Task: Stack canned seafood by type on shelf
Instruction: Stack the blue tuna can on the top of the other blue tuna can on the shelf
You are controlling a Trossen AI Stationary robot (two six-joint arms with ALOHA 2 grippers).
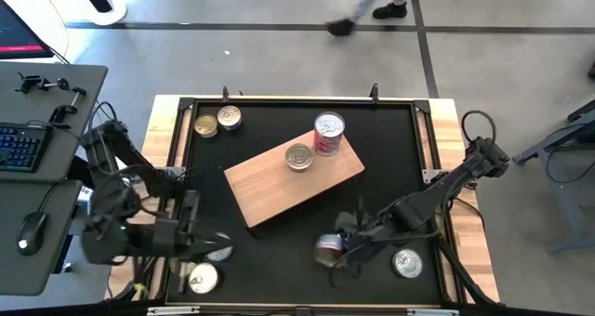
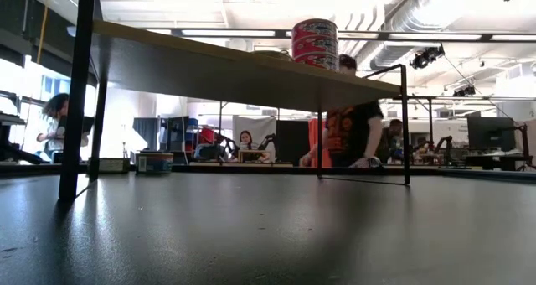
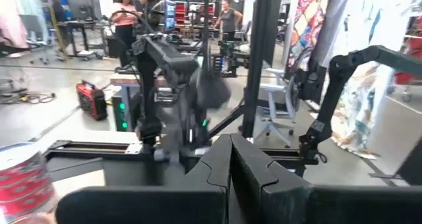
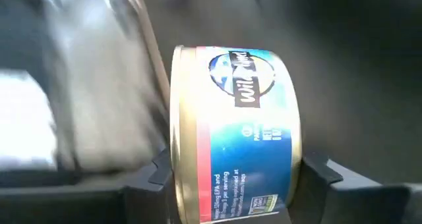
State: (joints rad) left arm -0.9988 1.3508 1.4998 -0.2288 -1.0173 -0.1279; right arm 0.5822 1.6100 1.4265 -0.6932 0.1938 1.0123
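Right gripper jaws bracketing blue-label tin, lower right of high view; closure unconfirmed. Seat squarely before lifting toward shelf. Left gripper jaws narrow, empty.

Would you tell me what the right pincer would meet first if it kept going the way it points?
The blue-labelled tin between the right pincer fingers; beyond it, depth is unclear.
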